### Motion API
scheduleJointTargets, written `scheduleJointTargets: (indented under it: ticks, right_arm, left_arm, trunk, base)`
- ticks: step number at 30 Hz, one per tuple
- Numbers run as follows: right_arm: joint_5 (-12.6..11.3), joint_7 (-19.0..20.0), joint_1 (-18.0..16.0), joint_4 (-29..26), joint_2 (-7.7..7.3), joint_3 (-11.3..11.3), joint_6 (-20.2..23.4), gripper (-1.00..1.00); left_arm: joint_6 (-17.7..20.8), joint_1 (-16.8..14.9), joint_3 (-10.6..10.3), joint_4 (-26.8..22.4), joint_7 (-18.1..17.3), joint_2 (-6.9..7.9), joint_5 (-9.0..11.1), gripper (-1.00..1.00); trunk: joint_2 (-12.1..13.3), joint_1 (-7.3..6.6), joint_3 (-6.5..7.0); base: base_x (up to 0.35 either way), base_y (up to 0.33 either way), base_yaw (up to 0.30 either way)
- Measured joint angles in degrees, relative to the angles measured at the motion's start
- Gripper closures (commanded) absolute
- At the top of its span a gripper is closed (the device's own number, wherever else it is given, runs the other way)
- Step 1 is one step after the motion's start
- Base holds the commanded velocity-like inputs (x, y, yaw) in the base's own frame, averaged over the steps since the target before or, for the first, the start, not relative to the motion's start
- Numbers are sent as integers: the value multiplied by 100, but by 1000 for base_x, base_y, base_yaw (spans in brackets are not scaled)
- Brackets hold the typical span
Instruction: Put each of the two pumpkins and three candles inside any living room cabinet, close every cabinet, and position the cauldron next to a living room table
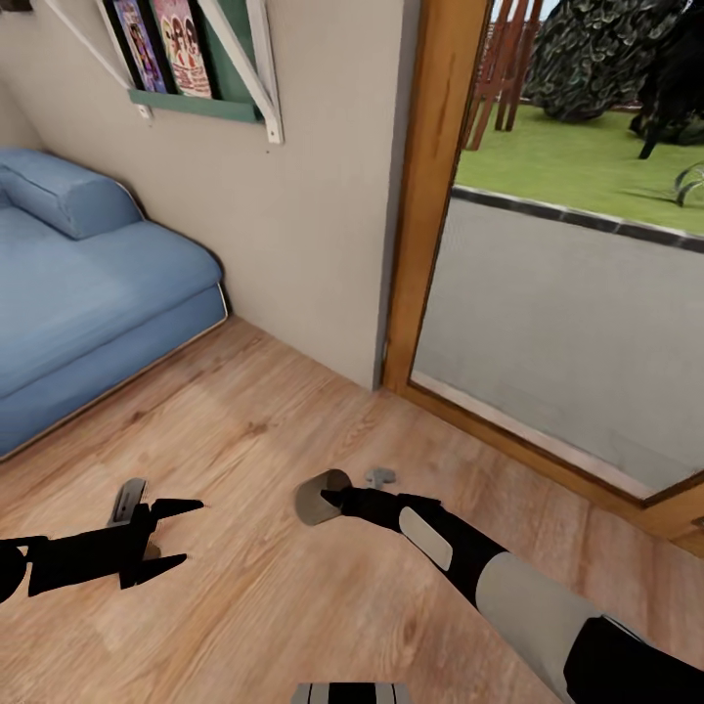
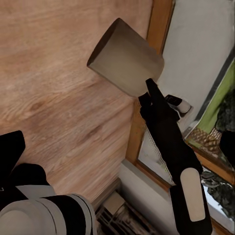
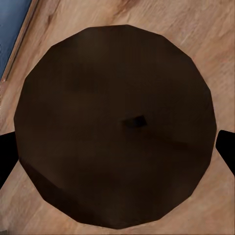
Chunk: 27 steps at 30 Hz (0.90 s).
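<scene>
Pale beige-grey, squat and cylindrical, one candle (image 1: 320,497) sits clamped in my right gripper (image 1: 332,501) above the wood floor (image 1: 244,587), near the glass door's frame (image 1: 430,196). My left gripper (image 1: 176,536) hangs beside it, fingers spread, grasping nothing. My right wrist view adds the candle's shadowed flat top and wick dot (image 3: 134,121); farther off stands a blue sofa (image 1: 88,284).

Right gripper (image 1: 330,499) holding a candle (image 1: 315,497) over wood floor (image 1: 244,587), left gripper (image 1: 181,533) spread, blue sofa (image 1: 88,284)
</scene>
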Motion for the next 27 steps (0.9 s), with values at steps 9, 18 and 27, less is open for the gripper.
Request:
scheduleJointTargets:
  ticks: [9,18,27]
  right_arm:
    - [1,-4,0,0,0,0,0,100]
    - [0,-5,0,0,0,0,-7,100]
    - [0,-5,0,0,0,0,-9,100]
  left_arm:
    - [0,0,0,0,2,0,0,-100]
    - [-1,0,0,0,3,0,-2,-100]
    - [-1,0,0,0,2,0,-7,-100]
  trunk:
    - [0,0,0]
    - [0,2,0]
    - [0,2,0]
  base:
    - [196,3,253]
    - [54,0,253]
    - [1,0,253]
